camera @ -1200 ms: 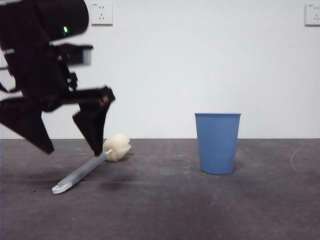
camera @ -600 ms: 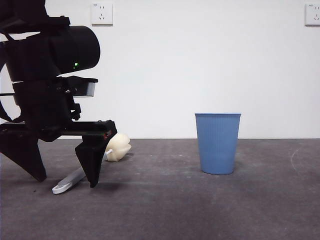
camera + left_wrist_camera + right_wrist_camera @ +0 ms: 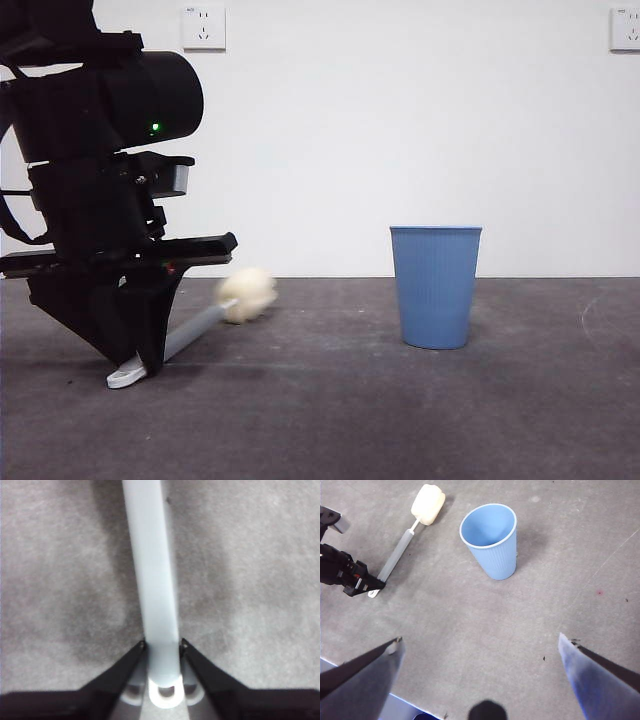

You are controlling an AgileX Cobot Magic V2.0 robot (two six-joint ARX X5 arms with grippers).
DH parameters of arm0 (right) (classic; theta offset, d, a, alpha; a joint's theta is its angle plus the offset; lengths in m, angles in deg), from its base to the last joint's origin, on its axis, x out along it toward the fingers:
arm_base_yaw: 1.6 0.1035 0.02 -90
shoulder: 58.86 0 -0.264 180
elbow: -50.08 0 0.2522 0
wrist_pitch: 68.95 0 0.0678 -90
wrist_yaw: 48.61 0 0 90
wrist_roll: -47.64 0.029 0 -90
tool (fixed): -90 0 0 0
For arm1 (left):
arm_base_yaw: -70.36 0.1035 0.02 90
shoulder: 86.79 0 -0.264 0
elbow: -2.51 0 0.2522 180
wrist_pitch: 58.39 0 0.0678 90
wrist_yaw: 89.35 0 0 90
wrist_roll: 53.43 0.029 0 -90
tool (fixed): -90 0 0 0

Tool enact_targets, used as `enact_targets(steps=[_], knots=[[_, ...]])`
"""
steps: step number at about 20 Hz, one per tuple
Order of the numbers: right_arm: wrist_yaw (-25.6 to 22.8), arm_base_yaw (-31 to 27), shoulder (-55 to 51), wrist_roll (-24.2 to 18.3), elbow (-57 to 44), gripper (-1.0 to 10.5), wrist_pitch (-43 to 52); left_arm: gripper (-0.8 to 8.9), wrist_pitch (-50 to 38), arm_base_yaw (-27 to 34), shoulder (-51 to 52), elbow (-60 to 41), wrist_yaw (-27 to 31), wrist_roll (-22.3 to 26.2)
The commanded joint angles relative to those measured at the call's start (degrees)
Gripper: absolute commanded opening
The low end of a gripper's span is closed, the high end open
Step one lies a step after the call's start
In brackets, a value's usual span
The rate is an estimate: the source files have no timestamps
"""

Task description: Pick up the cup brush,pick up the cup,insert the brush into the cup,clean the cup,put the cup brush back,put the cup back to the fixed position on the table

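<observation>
On the dark grey matte table [image 3: 400,420], the left gripper [image 3: 161,647] is seen closed on the grey handle of the cup brush [image 3: 195,330] near its white looped end, which touches the surface; the cream sponge head rests on the table. The blue ribbed plastic cup [image 3: 435,286] stands upright, well apart. The right gripper [image 3: 480,645] is held above, spread wide and empty

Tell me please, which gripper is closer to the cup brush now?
Left. The left gripper is shut on the cup brush handle near its looped end; the right gripper hangs open, high above the table, apart from it.
</observation>
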State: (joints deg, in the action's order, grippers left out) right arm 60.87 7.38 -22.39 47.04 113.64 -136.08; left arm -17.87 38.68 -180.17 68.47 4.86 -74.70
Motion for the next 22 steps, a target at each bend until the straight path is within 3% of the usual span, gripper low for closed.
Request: enact_targets(steps=[1, 9, 18, 19, 21, 22], knots=[[-0.09, 0.09, -0.09, 0.79, 0.15, 5.7, 0.15, -0.09, -0.44, -0.22, -0.24, 0.15, -0.09, -0.61], [-0.09, 0.09, 0.28, 2.36, 0.15, 5.7, -0.87, -0.09, -0.15, -0.09, 1.36, 0.74, 0.13, 0.52], [0.17, 0.17, 6.10, 2.10, 0.13, 5.7, -0.20, -0.09, 3.34, -0.11, 13.81, 0.81, -0.17, 4.11], [1.18, 0.37, 7.52, 2.05, 0.09, 5.6, 1.42, -0.09, 4.28, -0.11, 15.69, 0.79, -0.24, 5.05], [7.61, 1.05, 11.04, 2.05, -0.96, 5.6, 7.32, -0.09, 6.10, -0.11, 19.96, 0.79, -0.24, 6.49], [7.61, 1.42, 12.59, 2.05, -1.95, 5.6, 10.43, -0.09, 6.64, -0.11, 21.86, 0.81, -0.24, 6.86]])
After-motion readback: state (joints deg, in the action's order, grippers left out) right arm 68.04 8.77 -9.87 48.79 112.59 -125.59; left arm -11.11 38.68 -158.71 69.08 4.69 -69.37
